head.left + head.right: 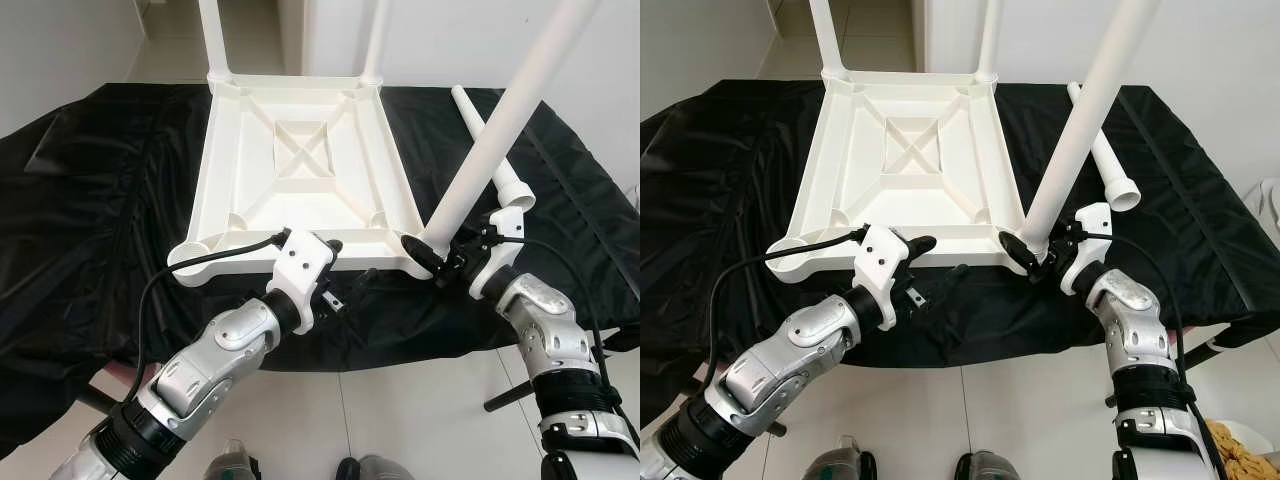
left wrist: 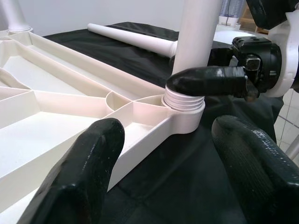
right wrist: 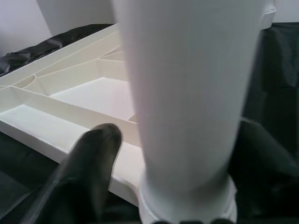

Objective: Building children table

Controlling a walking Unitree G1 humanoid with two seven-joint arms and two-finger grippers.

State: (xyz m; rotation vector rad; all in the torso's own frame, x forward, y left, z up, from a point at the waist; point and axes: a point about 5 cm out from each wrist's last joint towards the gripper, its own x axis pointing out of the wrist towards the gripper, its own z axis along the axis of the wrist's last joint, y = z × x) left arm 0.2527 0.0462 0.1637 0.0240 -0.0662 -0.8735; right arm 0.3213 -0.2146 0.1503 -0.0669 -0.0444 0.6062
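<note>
Here we go: the right gripper point(image 1: 437, 262) has its black fingers open round the base of a white table leg point(image 1: 505, 118), right where its threaded end sits in the near right corner socket point(image 2: 183, 117) of the upturned tabletop point(image 1: 300, 165). The tabletop lies underside up on the black cloth point(image 1: 90, 200), two far legs already standing in their sockets.

The leg's long axis runs up from the socket, about upright (the threads show above the socket rim in the left wrist view, so by my reckoning it isn't seated). To do this well, I'd say keep the leg square to the tabletop during the twist, or the threads may cross.

The left gripper point(image 1: 345, 290) hovers at the tabletop's near edge, fingers point(image 2: 81, 172) spread, holding nothing; pressing down there would stop the top spinning. A spare leg point(image 1: 490, 145) lies on the cloth beyond, near the right gripper.
</note>
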